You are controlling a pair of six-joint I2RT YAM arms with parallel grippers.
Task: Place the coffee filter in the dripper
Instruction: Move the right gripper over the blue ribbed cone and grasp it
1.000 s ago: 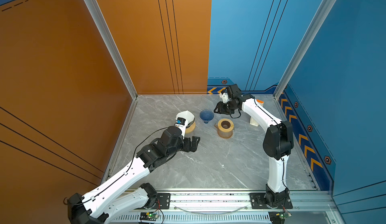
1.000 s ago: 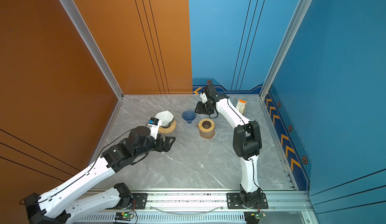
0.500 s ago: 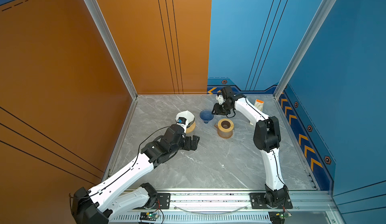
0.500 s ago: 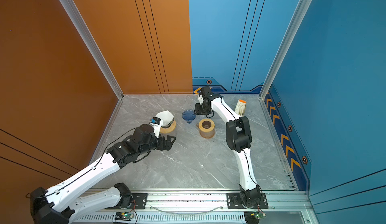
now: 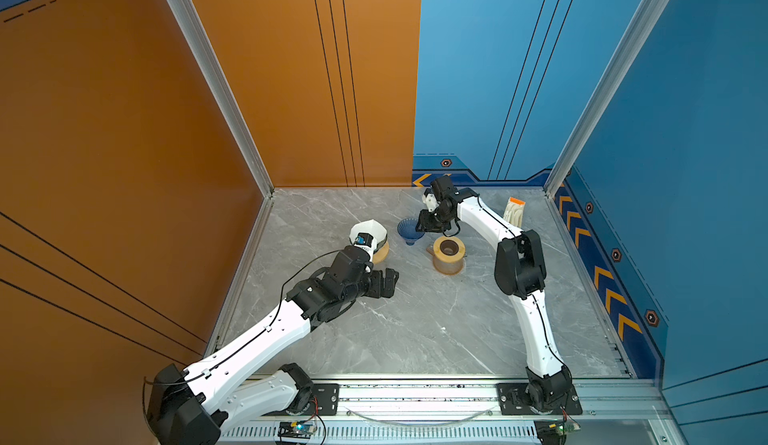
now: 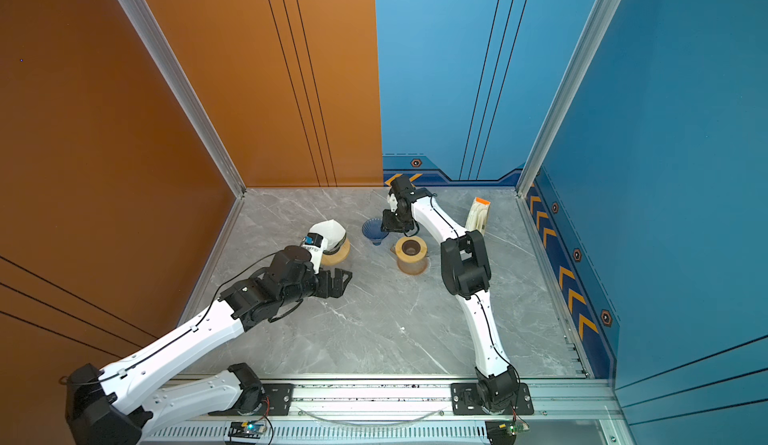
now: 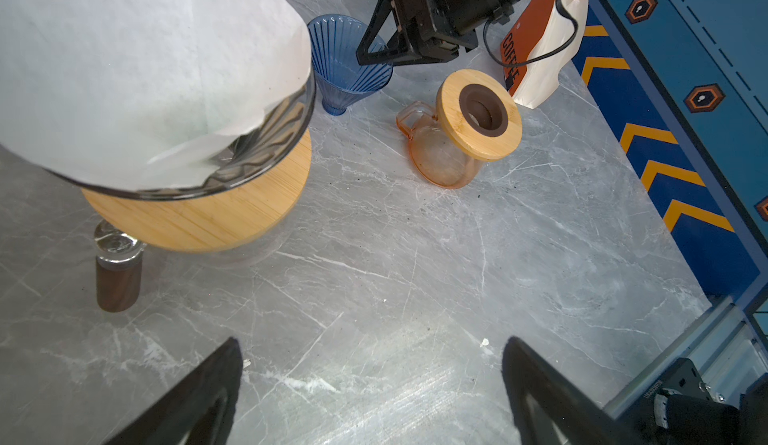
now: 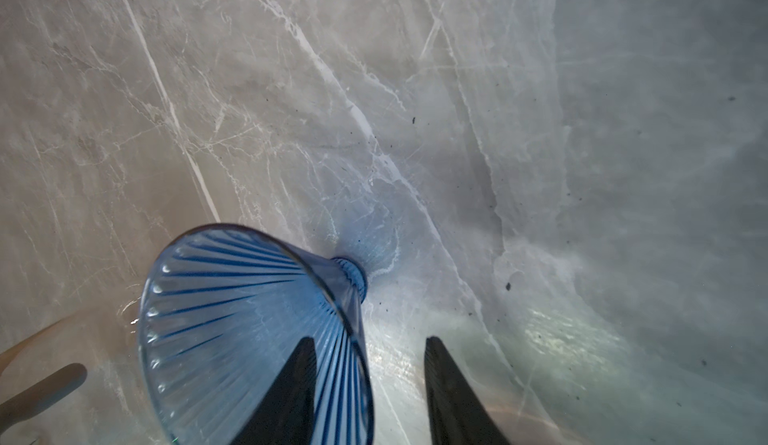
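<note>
On the bench (image 5: 415,330), the white coffee filter (image 7: 145,69) sits in a smoked-glass cone (image 7: 286,123) near our left jaws, which stand wide and empty. The blue ribbed dripper (image 8: 249,318) stands upright beside it, our right jaws half-narrowed astride its rim, gripping nothing yet.

Grey marble tabletop (image 5: 415,330) — blue dripper (image 5: 409,231) upright at the right gripper (image 5: 424,227), amber carafe (image 5: 448,256) near it, coffee bag (image 5: 514,212) well apart; wood-collared glass server (image 5: 380,252) near the left gripper (image 5: 388,283).
</note>
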